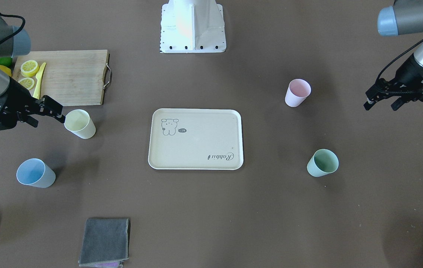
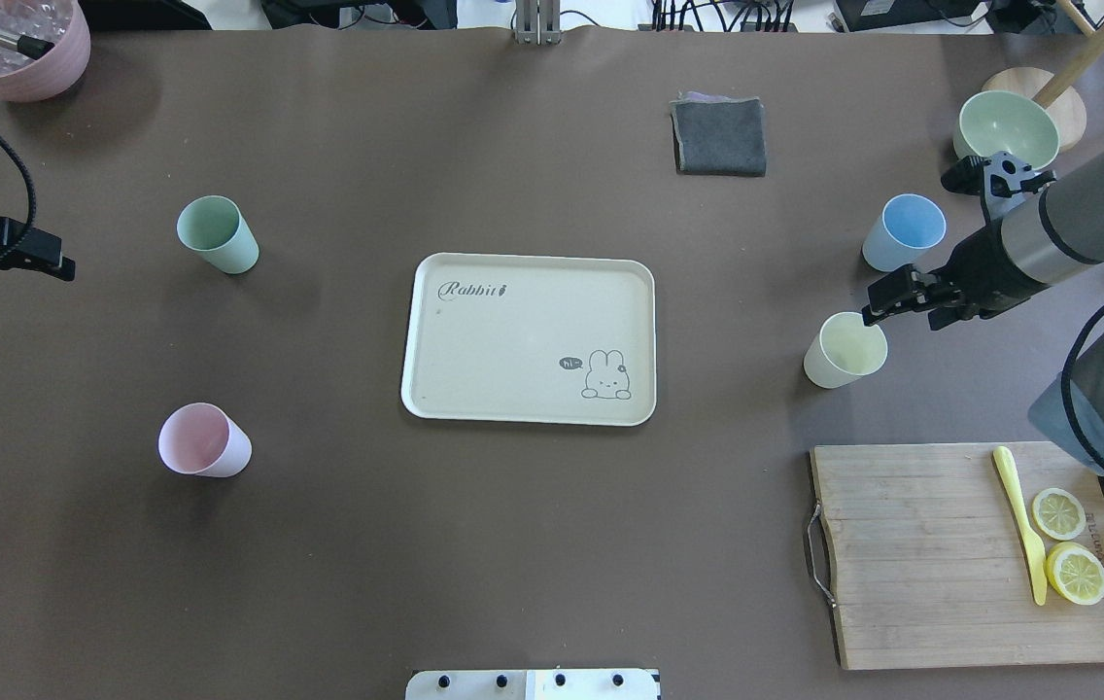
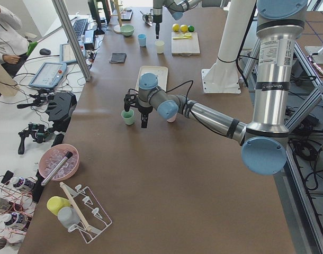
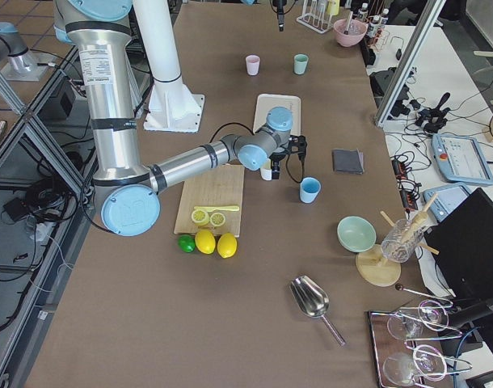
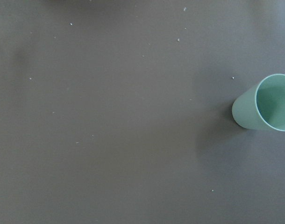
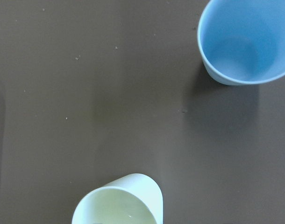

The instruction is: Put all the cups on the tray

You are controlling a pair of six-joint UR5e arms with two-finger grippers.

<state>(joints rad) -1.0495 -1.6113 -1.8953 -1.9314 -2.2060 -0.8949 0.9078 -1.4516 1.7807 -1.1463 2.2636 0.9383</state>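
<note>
While all four cups are standing upright on the brown tabletop [image 2: 513,544], the tray [image 2: 513,331] is lying flat at its middle with every cup off it (clock directions here are following the overhead view, twelve pointing away from the robot). The yellow cup [image 2: 844,352] is sitting at three o'clock from the tray and the blue cup [image 2: 905,231] at two o'clock, the two near each other but apart. The mint cup [image 2: 217,233] is standing at ten o'clock and the pink cup [image 2: 204,441] at eight o'clock, both well apart from the tray.

The right fingers [image 2: 887,295] are hanging spread and grasping nothing, just beside the yellow cup's rim at its one o'clock, between that cup and the blue one. The left fingers [image 1: 371,97] are also hanging released and empty, far out at nine o'clock of the mint cup.

A wooden cutting board [image 2: 912,544] is lying at four o'clock, a gray cloth [image 2: 719,136] at one o'clock.
</note>
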